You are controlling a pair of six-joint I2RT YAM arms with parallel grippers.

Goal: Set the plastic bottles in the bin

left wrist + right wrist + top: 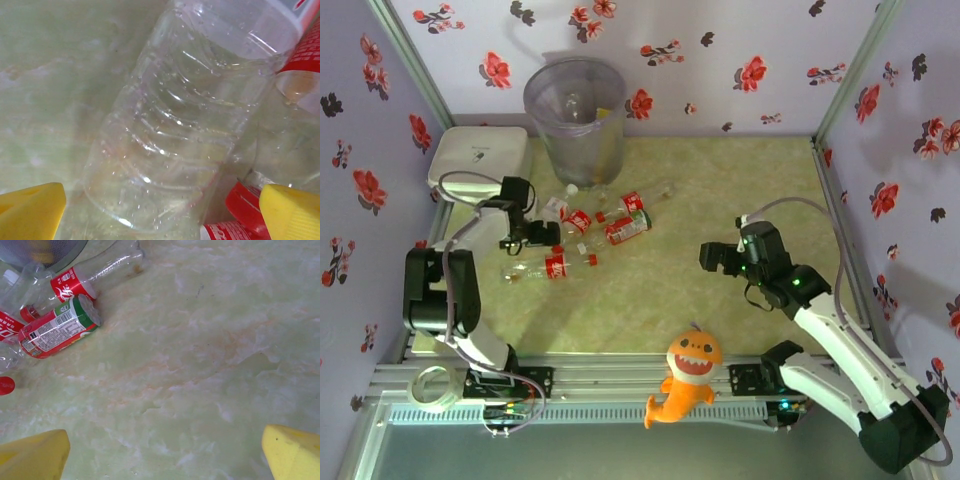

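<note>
Several plastic bottles (590, 225) lie in a cluster on the green table in front of the bin (575, 115), a tall translucent grey wastebasket at the back. A clear bottle (574, 104) shows inside it. My left gripper (542, 232) is down in the cluster's left side. In the left wrist view it (162, 220) stands open, its yellow fingertips (32, 210) wide on either side of a clear ribbed bottle (185, 115) with red-labelled ones beside it. My right gripper (715, 258) hangs open over bare table to the right of the cluster, with nothing between its fingers (295, 452). A red-labelled bottle (75, 282) and a green-and-red-labelled one (57, 330) lie ahead of it.
A flat white box (480, 155) sits left of the bin. An orange plush shark (688, 375) rests at the near edge between the arm bases. A tape roll (435, 388) lies at the near left. Flowered walls close the table on three sides. The red caps in view are on the bottles.
</note>
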